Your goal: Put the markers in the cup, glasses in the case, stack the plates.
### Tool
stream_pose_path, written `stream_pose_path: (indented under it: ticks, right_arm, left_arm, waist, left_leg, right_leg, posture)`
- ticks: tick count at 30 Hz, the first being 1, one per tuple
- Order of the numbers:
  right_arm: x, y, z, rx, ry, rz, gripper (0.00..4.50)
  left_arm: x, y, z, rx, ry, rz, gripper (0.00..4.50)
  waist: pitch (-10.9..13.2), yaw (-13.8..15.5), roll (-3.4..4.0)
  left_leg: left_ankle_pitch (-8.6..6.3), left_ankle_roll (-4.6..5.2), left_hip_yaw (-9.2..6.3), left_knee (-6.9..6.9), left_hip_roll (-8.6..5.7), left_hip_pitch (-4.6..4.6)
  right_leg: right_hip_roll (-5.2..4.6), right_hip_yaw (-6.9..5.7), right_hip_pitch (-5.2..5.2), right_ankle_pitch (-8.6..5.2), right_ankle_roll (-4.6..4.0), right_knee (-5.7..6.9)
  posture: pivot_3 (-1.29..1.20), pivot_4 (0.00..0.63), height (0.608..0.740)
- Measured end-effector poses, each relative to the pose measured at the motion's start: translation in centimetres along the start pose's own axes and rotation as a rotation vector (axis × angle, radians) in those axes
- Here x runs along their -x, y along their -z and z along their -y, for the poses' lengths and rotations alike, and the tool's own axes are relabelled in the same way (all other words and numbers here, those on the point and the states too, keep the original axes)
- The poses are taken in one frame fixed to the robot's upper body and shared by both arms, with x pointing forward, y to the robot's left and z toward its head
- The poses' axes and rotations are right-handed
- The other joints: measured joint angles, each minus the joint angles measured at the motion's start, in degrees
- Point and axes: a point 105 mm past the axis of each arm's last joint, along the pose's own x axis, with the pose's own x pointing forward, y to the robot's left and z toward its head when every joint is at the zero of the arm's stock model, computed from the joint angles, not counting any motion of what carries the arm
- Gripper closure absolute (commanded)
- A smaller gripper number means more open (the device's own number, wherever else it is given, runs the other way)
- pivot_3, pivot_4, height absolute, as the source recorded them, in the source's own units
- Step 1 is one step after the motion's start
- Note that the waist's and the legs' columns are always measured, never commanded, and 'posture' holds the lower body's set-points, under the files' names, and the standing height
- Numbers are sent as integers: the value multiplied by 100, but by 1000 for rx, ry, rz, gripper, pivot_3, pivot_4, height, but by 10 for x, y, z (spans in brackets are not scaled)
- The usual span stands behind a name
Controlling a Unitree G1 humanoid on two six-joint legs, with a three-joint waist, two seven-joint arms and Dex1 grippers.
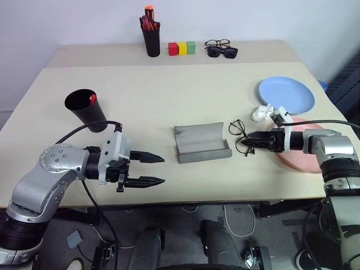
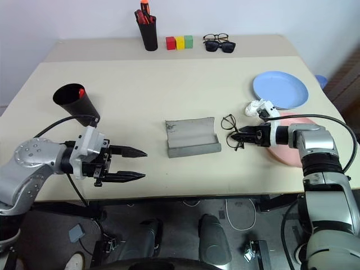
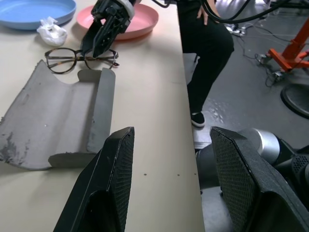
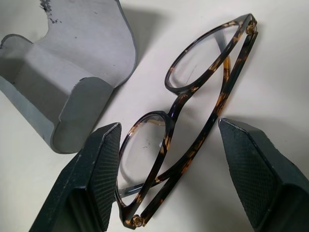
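The glasses (image 4: 193,111) lie folded on the table just right of the grey case (image 1: 201,143), which stands open and empty. My right gripper (image 1: 247,140) is open, its two fingers on either side of the glasses. My left gripper (image 1: 163,170) is open and empty near the table's front edge, left of the case. The black cup (image 1: 85,108) stands upright behind it, with a red marker tip (image 1: 93,98) showing inside. The blue plate (image 1: 287,94) sits at the right. The pink plate (image 1: 295,162) lies nearer, partly under my right arm.
At the back stand a black pen holder (image 1: 151,36) with red-topped pens, three coloured blocks (image 1: 181,48) and sunglasses (image 1: 222,52) beside another pair. A crumpled white tissue (image 1: 262,113) lies next to the blue plate. A person's dark-clothed legs (image 3: 207,48) stand by the table's edge.
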Motion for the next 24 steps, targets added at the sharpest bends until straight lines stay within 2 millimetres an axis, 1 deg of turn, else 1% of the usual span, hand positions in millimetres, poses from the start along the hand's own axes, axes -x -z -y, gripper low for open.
stream_pose_path:
  ticks: [8,15,19,22,23,24]
  right_arm:
    - [-4,-9,-6,20,-42,16,1225]
    - [-10,-12,-10,29,-77,21,1225]
    - [-14,-9,-10,23,-80,6,1225]
    - [-20,-8,-10,22,-88,2,2015]
    - [-21,-7,-10,23,-88,1,2448]
    - [-22,-7,-10,23,-89,0,3030]
  left_arm:
    - [-1,-1,-1,-5,-24,8,1989]
    - [-3,-1,-2,-5,-45,14,1989]
    - [-4,-2,-1,-8,-54,15,1989]
    - [-4,-1,0,-2,-59,15,1933]
    - [-4,0,1,2,-62,14,1933]
    - [-4,1,1,5,-67,14,1933]
  waist:
    - [0,2,0]
    - [0,1,0]
    - [0,3,0]
    - [0,0,0]
    - [0,1,1]
    - [0,2,1]
  left_leg:
    - [0,0,0,0,0,0]
    - [0,0,0,0,0,0]
    - [0,0,0,0,0,0]
    - [0,0,-1,0,0,0]
    - [0,0,0,0,0,0]
    - [0,0,0,0,0,0]
  right_leg:
    - [0,0,0,1,1,0]
    - [0,0,0,0,1,0]
    - [0,0,0,0,0,0]
    - [1,1,0,1,1,1]
    - [1,1,-1,1,1,1]
    - [0,0,-1,1,1,1]
  posture:
    - [0,150,740]
    - [0,150,740]
    - [0,150,740]
    - [0,150,740]
    - [0,150,740]
    - [0,150,740]
